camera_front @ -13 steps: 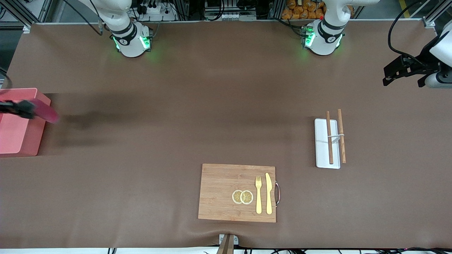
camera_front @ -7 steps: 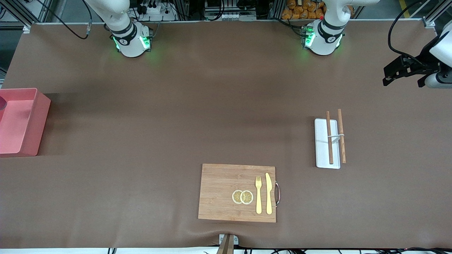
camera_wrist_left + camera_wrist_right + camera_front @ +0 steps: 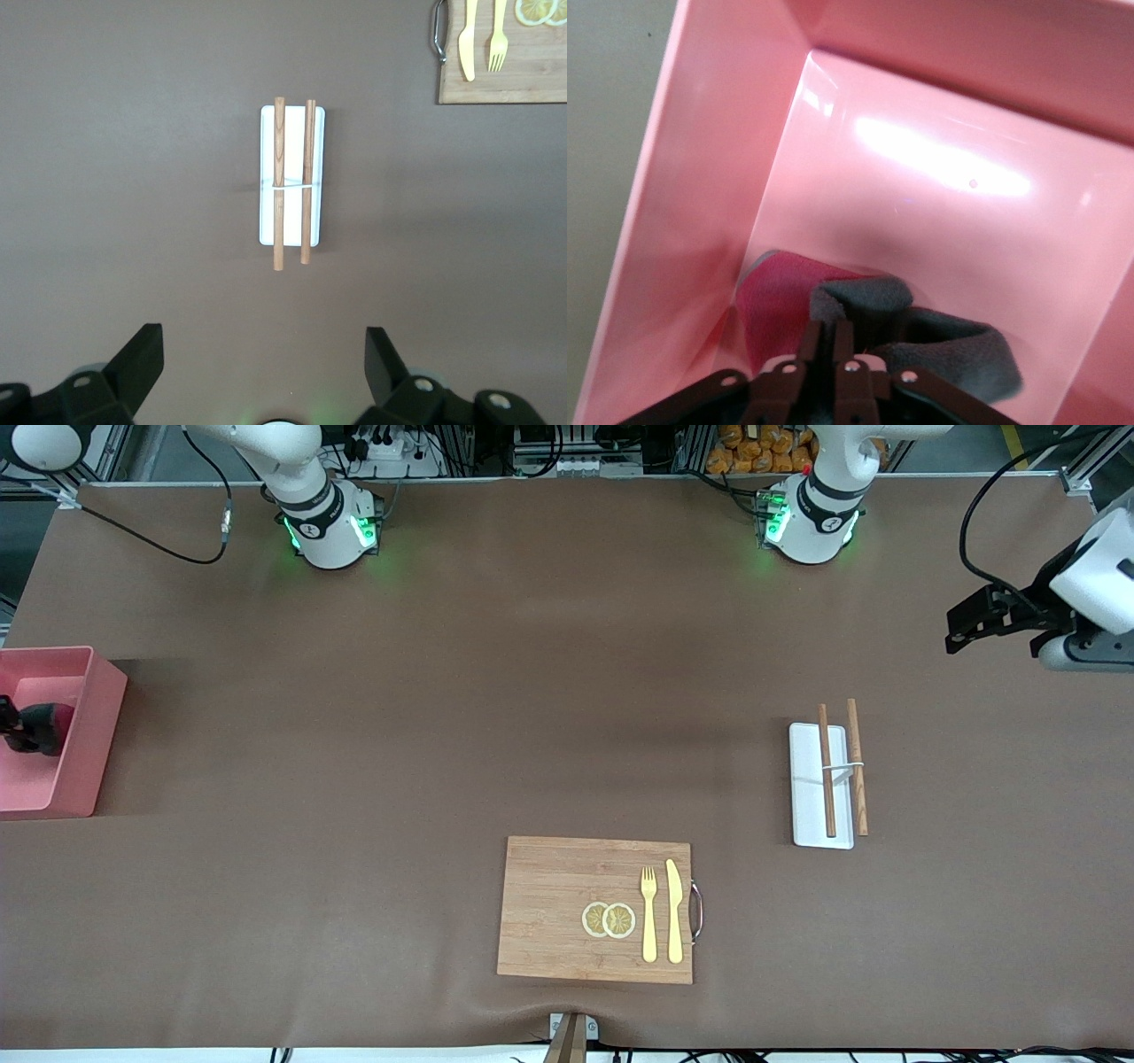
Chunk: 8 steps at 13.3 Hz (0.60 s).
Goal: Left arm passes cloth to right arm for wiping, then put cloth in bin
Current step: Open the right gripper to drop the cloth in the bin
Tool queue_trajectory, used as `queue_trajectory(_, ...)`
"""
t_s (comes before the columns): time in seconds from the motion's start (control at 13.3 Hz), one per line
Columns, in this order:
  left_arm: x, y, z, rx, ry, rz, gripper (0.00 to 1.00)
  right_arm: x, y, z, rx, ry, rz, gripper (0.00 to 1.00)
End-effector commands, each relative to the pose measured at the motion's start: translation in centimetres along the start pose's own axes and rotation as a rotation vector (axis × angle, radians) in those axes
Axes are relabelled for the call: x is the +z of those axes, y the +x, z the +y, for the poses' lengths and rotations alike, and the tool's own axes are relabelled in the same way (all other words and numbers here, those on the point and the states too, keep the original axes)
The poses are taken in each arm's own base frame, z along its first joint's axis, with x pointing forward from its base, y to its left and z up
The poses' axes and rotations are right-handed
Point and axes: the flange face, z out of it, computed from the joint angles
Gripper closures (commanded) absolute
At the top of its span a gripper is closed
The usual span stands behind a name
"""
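Note:
The cloth [image 3: 51,722], crimson-pink and dark grey, hangs inside the salmon-pink bin [image 3: 99,717] at the right arm's end of the table. My right gripper [image 3: 27,731] is shut on it, low inside the bin. In the right wrist view the shut fingertips [image 3: 830,332] pinch the cloth [image 3: 775,297] close to the bin's floor, beside a wall [image 3: 700,177]. My left gripper [image 3: 966,622] is open and empty, up in the air over the left arm's end of the table. In the left wrist view [image 3: 263,372] its fingers [image 3: 135,359] stand wide apart.
A flat white tray [image 3: 806,784] with two wooden chopsticks [image 3: 827,771] lies toward the left arm's end, also in the left wrist view [image 3: 292,150]. A wooden cutting board [image 3: 558,908] with a yellow fork, knife and lemon slices lies near the front edge.
My right gripper carried the cloth from over the bin's wall past the view's edge, then came down inside the bin. My left gripper shifted slightly.

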Motion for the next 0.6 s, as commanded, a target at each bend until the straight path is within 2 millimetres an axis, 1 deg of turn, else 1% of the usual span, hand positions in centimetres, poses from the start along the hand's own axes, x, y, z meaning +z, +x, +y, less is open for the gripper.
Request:
queue_trajectory(0.0,-0.5,0.2,0.3,0.006,-0.023,0.015,0.00,-3.9,1.4,-0.3,-0.023,-0.015,0.042,0.03)
queue_trajectory(0.07,-0.5,0.3,0.3,0.007,-0.026,0.026,0.00,-5.3,1.8,-0.8,-0.035,-0.009,0.038,0.00)
queue_trajectory(0.15,-0.7,0.4,0.0,0.002,-0.025,0.032,0.00,-7.1,1.9,-1.7,-0.048,0.012,0.024,0.00)
queue_trajectory(0.22,-0.7,0.3,-0.3,-0.004,-0.025,0.034,0.00,-9.1,2.8,-2.3,-0.080,0.002,-0.013,0.00)
queue_trajectory(0.3,-0.8,0.3,-0.4,-0.006,-0.025,0.035,0.00,-11.5,4.9,-3.5,-0.127,-0.023,-0.065,0.00)
queue_trajectory(0.45,-1.0,0.1,-0.6,-0.007,-0.025,0.035,0.00,-16.6,7.6,-6.2,-0.051,-0.041,-0.120,0.00)
queue_trajectory(0.53,-1.1,-0.1,-0.7,-0.011,-0.022,0.034,0.00,-18.3,8.8,-8.0,-0.015,-0.040,-0.147,0.00)
